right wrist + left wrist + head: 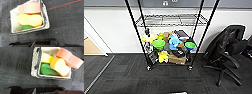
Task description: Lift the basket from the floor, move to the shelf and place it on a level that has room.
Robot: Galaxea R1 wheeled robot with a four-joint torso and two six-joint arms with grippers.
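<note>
That little woven basket (37,69) of foam sponges (60,65) sits on the dark carpet (15,65) under both my wrists, looks light but floppy-sided, so I'd go for the dark end handles (39,58); can't tell my grippers' opening.

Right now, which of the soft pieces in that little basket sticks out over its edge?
The long salmon-orange piece: it lies slanted across the basket and reaches past the rim. The green piece, the yellow piece and the orange-and-cream piece sit inside.
</note>
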